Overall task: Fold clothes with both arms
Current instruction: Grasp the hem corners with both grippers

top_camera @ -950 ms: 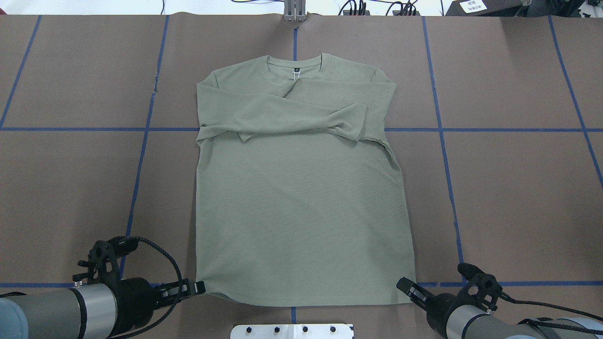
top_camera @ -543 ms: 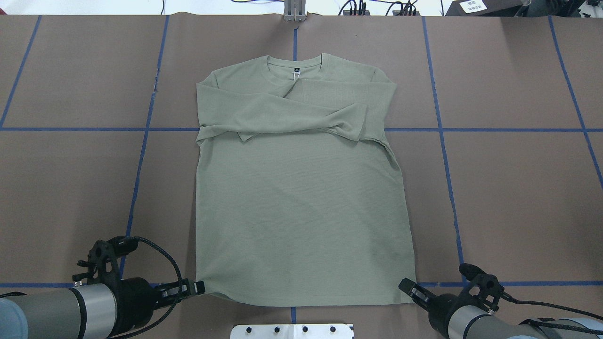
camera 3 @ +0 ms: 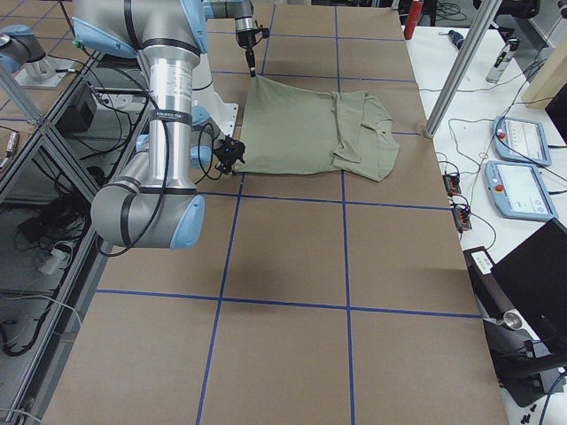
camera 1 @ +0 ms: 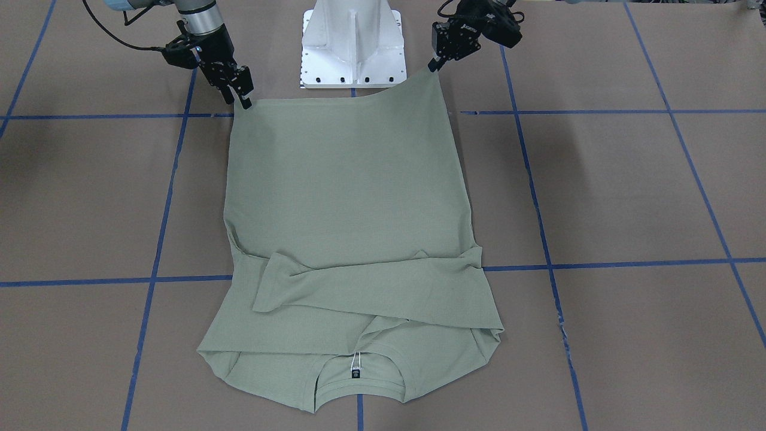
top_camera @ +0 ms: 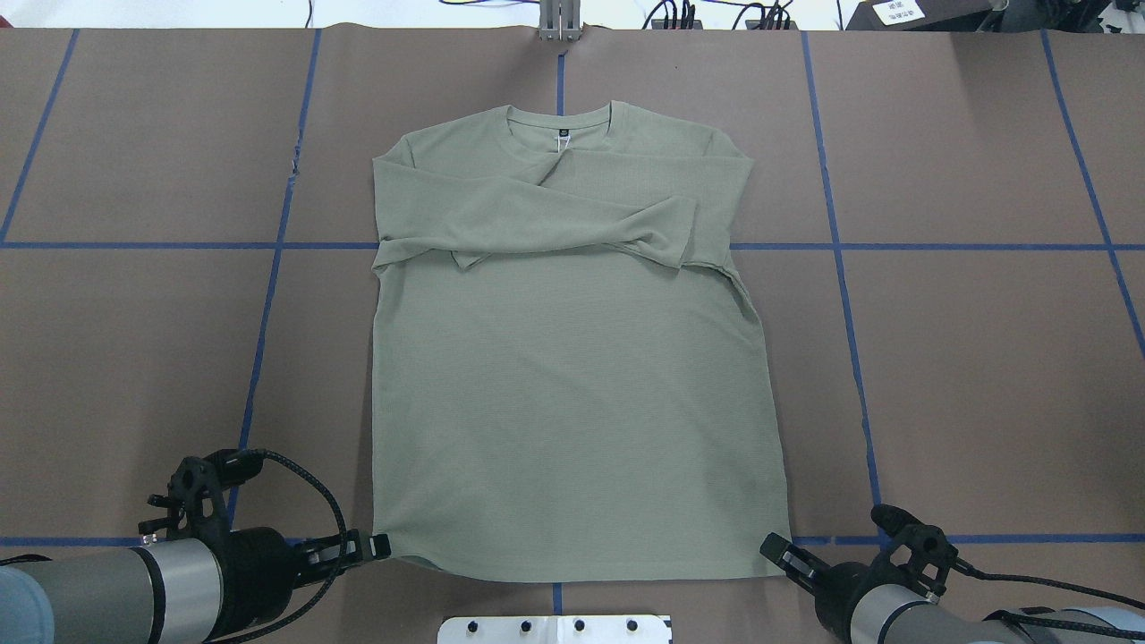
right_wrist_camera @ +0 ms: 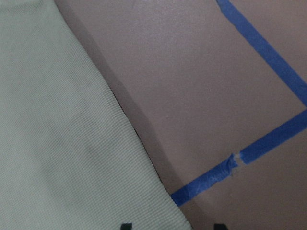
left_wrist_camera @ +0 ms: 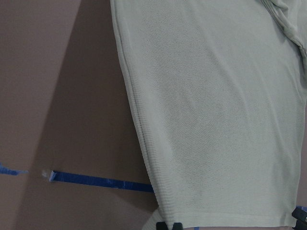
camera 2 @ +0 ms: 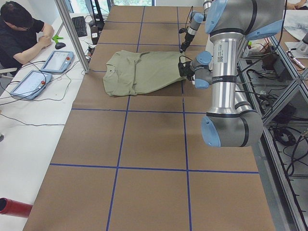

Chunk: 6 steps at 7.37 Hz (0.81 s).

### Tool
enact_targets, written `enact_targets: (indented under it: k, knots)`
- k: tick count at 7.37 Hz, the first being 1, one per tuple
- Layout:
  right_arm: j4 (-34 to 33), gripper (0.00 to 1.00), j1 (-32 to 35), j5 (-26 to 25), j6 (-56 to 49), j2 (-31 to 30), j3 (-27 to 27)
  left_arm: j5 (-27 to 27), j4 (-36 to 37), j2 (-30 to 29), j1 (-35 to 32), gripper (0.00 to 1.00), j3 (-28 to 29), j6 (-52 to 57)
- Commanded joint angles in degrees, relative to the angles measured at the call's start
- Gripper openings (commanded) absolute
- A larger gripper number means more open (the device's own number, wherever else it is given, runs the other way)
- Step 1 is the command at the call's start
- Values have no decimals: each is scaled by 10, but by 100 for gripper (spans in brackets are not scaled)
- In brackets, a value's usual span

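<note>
Overhead exterior view: the shirt (top_camera: 572, 376) is judged light, soft and limp; grip it at both hem corners. It is pale sage green, lying flat mid-table (top_camera: 984, 358), sleeves crossed over the chest, collar far from the robot. The left gripper (camera 1: 432, 64) appears clamped on a hem corner and the right gripper is still open around the other.

Pale sage-green ribbed shirt (top_camera: 572, 385) on brown paper table cover (top_camera: 984, 376) gridded with blue tape lines (top_camera: 966, 246).

A robot lab: brown table (top_camera: 984, 376) gridded with blue tape (top_camera: 841, 295), control tablets (camera 2: 57, 61) at upper left beside a seated person (camera 2: 19, 33).
</note>
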Motion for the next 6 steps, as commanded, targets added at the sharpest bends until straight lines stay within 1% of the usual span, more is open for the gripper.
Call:
enact_targets:
  k: [1,2,3,4,5,6]
  knots:
    - [-1,14,-1,0,0,2,-1,0,0,-1,0,0,0,0]
    - [-1,0,-1,0,1,2,-1,0,0,-2,0,0,0,0]
    - [-1,0,0,0,1,2,0,0,0,-2,0,0,0,0]
    - [-22,0,0,1,-3,3,6,-1,0,-1,0,0,1,0]
    - [-78,0,1,8,-6,4,40,-3,1,2,0,0,-5,0]
    - [-135,0,5,28,-7,3,101,-10,3,8,-2,0,-28,1]
